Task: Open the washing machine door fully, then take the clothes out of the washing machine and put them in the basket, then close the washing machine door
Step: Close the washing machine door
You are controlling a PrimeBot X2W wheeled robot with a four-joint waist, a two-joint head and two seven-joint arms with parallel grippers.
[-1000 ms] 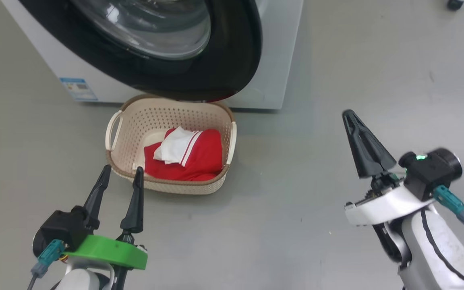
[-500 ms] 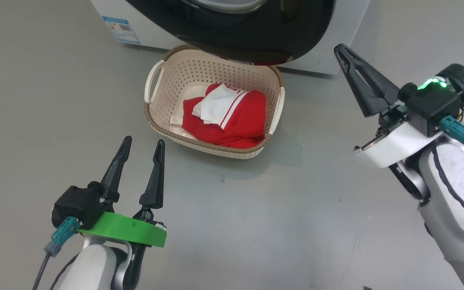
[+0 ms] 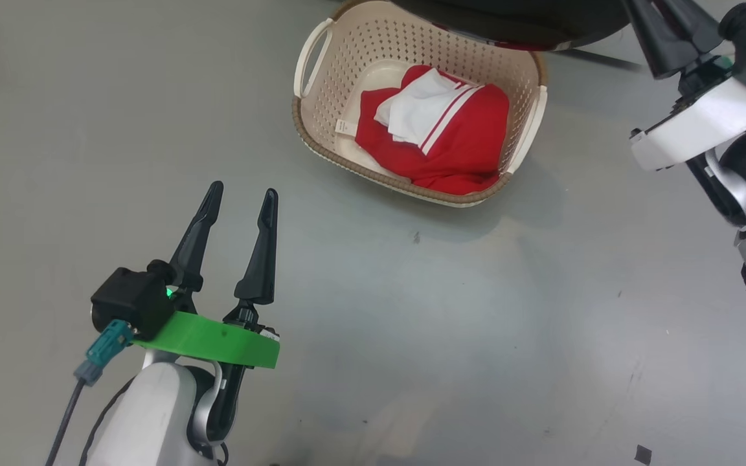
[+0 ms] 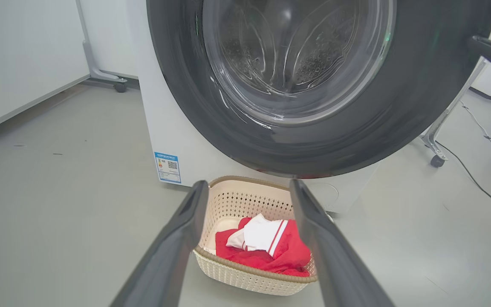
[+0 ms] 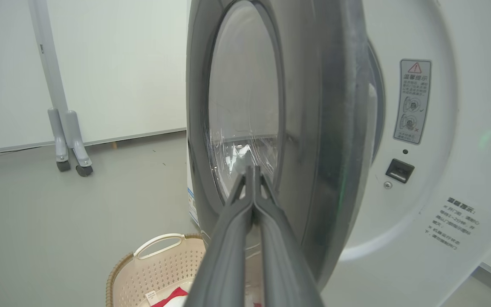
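The cream basket (image 3: 321, 139) sits on the grey floor under the washing machine door (image 3: 515, 19), with the red and white clothes (image 3: 457, 136) inside it. My left gripper (image 3: 243, 189) hovers open and empty, nearer to me than the basket. Its wrist view frames the basket (image 4: 245, 200), the clothes (image 4: 271, 251) and the door's black rim (image 4: 399, 106) on the white washing machine (image 4: 164, 128). My right gripper (image 5: 249, 168) is shut on nothing, its tips at the outer face of the door (image 5: 322, 128), which stands ajar. I cannot tell whether they touch it.
A latch slot (image 5: 399, 170) shows on the machine's white front. A wheeled stand's legs (image 5: 70, 149) rise by the wall at left. A caster foot (image 4: 437, 160) and a cable (image 4: 475, 179) lie on the floor to the machine's right.
The head camera has swung, so the basket now sits higher and further right in its picture. My right gripper has moved towards the door, still shut. The left gripper stays open.
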